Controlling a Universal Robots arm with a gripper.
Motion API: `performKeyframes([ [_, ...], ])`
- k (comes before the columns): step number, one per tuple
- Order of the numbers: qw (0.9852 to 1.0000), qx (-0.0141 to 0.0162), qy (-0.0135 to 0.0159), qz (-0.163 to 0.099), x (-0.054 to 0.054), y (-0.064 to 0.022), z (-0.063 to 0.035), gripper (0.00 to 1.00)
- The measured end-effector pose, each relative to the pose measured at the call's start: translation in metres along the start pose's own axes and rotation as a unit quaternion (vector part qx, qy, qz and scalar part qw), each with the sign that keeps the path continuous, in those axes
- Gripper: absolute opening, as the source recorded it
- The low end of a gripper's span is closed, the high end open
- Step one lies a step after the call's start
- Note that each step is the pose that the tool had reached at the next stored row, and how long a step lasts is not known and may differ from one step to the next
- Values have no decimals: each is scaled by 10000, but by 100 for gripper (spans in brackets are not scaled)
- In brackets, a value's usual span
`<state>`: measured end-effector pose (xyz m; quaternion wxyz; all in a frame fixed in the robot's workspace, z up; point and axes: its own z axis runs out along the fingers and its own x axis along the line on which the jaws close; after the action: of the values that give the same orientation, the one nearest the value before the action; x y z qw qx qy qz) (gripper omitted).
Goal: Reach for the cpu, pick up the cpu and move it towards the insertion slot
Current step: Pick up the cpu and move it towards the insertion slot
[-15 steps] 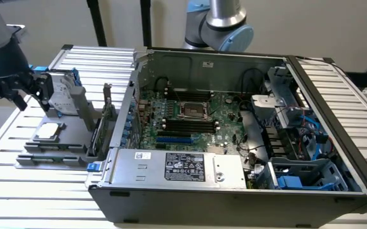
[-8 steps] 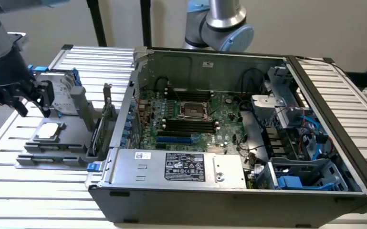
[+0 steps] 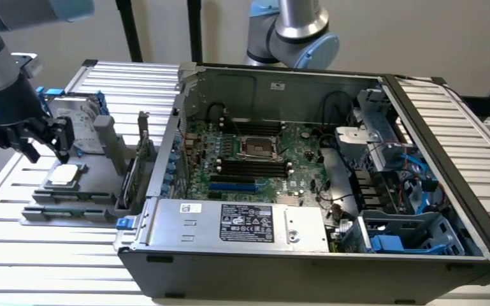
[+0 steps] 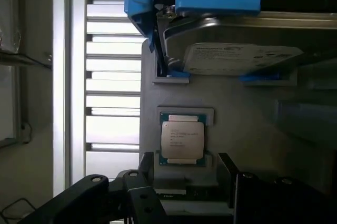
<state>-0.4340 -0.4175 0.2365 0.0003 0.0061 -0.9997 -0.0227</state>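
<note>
Pale slatted metal formed the surface (image 3: 41,255), carrying an open grey computer case (image 3: 313,268) and, to the exterior view's left, a grey plastic tray (image 3: 66,213). On that tray lay the small flat square cpu (image 3: 64,175), silver-topped, near an upright silver hard drive (image 3: 74,118). The black two-fingered end effector (image 3: 48,156) hovered just above it, spread wide and empty, apparently straddling the chip. A good grasp would want a straight, level descent onto opposite edges, clear of the drive. The shiny-framed square insertion slot (image 3: 260,146) sat well apart, inside the case.
</note>
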Motion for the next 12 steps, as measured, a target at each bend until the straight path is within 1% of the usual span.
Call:
performKeyframes([
  [3, 10000, -32, -2, 15, 1, -6, 54, 60],
  [5, 10000, -48, -3, 20, 0, -8, 90, 60],
  [12, 9999, -81, -5, 65, 0, -14, 217, 60],
])
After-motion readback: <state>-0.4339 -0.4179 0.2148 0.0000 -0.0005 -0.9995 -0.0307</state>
